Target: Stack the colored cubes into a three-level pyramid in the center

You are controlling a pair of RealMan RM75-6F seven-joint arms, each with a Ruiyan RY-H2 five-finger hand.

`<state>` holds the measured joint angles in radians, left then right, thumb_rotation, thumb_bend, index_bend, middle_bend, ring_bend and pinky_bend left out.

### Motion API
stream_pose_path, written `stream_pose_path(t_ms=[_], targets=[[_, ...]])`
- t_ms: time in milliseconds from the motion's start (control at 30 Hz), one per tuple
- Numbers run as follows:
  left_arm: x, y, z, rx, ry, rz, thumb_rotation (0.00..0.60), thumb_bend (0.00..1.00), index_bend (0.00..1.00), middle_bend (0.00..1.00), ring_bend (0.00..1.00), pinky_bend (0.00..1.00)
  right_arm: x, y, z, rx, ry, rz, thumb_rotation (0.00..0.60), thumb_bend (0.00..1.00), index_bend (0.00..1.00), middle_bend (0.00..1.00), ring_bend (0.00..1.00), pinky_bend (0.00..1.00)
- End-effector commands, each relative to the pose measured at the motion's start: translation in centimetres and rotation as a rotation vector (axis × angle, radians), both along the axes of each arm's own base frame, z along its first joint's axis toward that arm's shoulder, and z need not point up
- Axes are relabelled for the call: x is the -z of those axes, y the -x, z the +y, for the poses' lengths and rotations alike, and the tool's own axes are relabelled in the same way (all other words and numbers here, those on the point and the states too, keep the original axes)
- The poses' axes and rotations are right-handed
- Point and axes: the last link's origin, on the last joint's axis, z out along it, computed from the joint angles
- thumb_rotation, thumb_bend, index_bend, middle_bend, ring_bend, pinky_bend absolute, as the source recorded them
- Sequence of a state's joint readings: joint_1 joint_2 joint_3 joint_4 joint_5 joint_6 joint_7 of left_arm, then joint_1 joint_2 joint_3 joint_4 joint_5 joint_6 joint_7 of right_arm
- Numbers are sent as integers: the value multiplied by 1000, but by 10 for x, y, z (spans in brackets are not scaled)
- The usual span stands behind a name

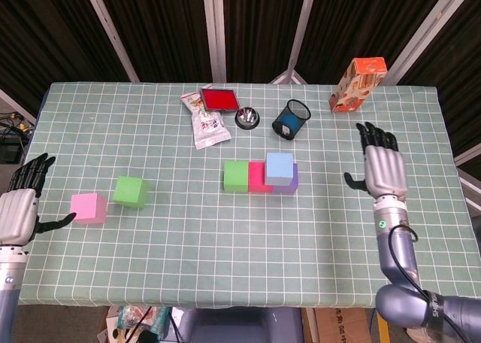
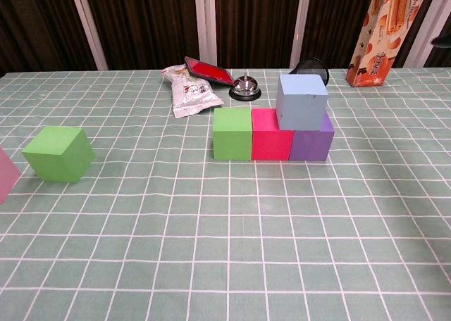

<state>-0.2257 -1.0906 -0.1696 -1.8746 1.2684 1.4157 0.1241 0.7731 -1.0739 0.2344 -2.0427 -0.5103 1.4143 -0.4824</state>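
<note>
- We see a base row of three cubes near the middle of the table: a green cube [image 1: 236, 176], a magenta cube [image 2: 271, 134] and a purple cube [image 2: 313, 144], side by side and touching, green at the left and purple at the right.
- A light blue cube [image 1: 279, 168] sits on the second level, resting mostly on the purple cube and overlapping the magenta one.
- Two cubes lie well apart from the row, out at the left: a second green cube [image 1: 130, 192], turned at an angle, and just left of it a pink cube [image 1: 88, 207].
- We find the right hand [image 1: 382, 170] over the right part of the table, well apart from the stack, fingers spread and holding nothing.
- The left hand [image 1: 18, 207] is at the left edge, fingers apart and empty, its thumb close to the pink cube; we cannot tell whether they touch.
- Along the far side we see a red-topped flat box [image 1: 219, 99], a snack packet [image 1: 208, 127], a call bell [image 1: 246, 118], a black mesh cup [image 1: 291, 119] and an orange carton [image 1: 358, 84].
- A green checked tablecloth [image 1: 225, 253] covers the table.
</note>
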Motion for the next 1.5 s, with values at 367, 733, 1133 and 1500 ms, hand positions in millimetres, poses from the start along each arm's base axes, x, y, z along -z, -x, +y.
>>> stream_pose_path(t_ms=[367, 733, 1133, 1500], targets=[[10, -8, 1, -11, 7, 49, 600, 52, 0, 0, 0, 0, -28, 122, 78, 52, 158, 22, 600, 305, 0, 32, 0, 0], [10, -18, 47, -3, 67, 206, 600, 44, 0, 0, 0, 0, -30, 126, 75, -60, 207, -9, 600, 306, 0, 32, 0, 0], [23, -18, 79, -26, 264, 400, 600, 28, 0, 0, 0, 1, -34, 126, 72, -63, 222, -53, 600, 305, 0, 32, 0, 0], [47, -21, 100, -4, 395, 500, 600, 29, 0, 130, 0, 19, -35, 124, 72, -67, 228, -84, 600, 305, 0, 32, 0, 0]])
